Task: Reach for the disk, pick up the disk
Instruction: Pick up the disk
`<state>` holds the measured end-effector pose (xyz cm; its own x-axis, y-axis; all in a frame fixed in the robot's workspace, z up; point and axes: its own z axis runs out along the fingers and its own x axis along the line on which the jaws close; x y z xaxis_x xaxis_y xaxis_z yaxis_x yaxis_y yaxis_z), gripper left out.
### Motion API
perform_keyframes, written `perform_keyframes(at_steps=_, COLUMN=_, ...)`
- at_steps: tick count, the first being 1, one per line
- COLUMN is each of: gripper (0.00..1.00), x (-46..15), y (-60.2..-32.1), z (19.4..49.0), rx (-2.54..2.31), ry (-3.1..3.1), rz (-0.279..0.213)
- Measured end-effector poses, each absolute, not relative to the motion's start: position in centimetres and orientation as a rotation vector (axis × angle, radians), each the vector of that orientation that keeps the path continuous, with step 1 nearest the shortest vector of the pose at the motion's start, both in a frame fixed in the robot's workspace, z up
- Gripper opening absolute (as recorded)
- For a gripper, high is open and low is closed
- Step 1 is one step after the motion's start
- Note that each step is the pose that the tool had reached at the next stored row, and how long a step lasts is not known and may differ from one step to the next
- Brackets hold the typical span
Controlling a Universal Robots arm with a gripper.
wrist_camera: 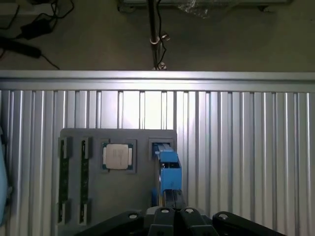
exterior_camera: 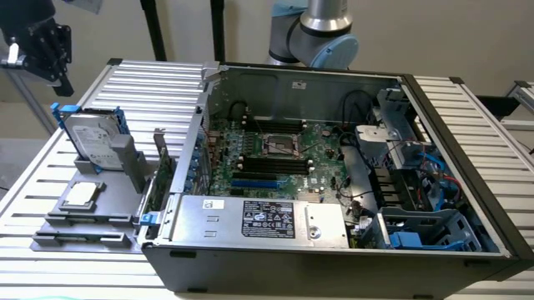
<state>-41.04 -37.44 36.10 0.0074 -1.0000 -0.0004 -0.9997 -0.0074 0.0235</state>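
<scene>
Note the gripper (exterior_camera: 52, 65) high at the exterior view's left, just above the disk (exterior_camera: 90, 140). The disk stands on edge in a grey fixture (exterior_camera: 92, 220) on the slatted table (exterior_camera: 150, 81), just beside the open computer case (exterior_camera: 334, 265). The exterior view gives you the disk's white label and the blue bracket framing it. The wrist view presents the disk edge-on, as a blue strip (wrist_camera: 169, 172) beside the processor chip (wrist_camera: 118, 157) and 2 memory sticks (wrist_camera: 64, 182). There you can see the fingers (wrist_camera: 166, 200) pressed together, pinching nothing.
</scene>
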Motion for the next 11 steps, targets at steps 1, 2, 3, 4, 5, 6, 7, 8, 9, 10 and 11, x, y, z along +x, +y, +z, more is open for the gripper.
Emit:
perform_keyframes(at_steps=1, gripper=0.11, x=-41.12, y=-37.45, z=36.04, rx=2.224, ry=-2.196, rz=-0.026)
perform_keyframes(at_steps=2, gripper=0.11, x=-41.14, y=-37.45, z=36.01, rx=2.226, ry=-2.194, rz=-0.025)
perform_keyframes(at_steps=3, gripper=0.11, x=-41.15, y=-37.45, z=36.0, rx=2.226, ry=-2.194, rz=-0.026)
perform_keyframes(at_steps=4, gripper=0.11, x=-41.16, y=-37.45, z=35.98, rx=2.226, ry=-2.194, rz=-0.026)
perform_keyframes(at_steps=5, gripper=0.11, x=-41.17, y=-37.44, z=35.96, rx=2.226, ry=-2.194, rz=-0.026)
perform_keyframes(at_steps=6, gripper=0.11, x=-41.17, y=-37.44, z=35.94, rx=2.226, ry=-2.195, rz=-0.025)
perform_keyframes(at_steps=7, gripper=0.12, x=-41.17, y=-37.44, z=35.93, rx=2.225, ry=-2.195, rz=-0.025)
perform_keyframes(at_steps=8, gripper=0.18, x=-41.17, y=-37.44, z=35.9, rx=2.224, ry=-2.196, rz=-0.025)
perform_keyframes(at_steps=9, gripper=0.24, x=-41.17, y=-37.44, z=35.87, rx=2.223, ry=-2.197, rz=-0.026)
perform_keyframes(at_steps=10, gripper=0.24, x=-41.17, y=-37.44, z=35.85, rx=2.222, ry=-2.198, rz=-0.026)
perform_keyframes(at_steps=11, gripper=0.3, x=-41.17, y=-37.44, z=35.81, rx=2.222, ry=-2.198, rz=-0.026)
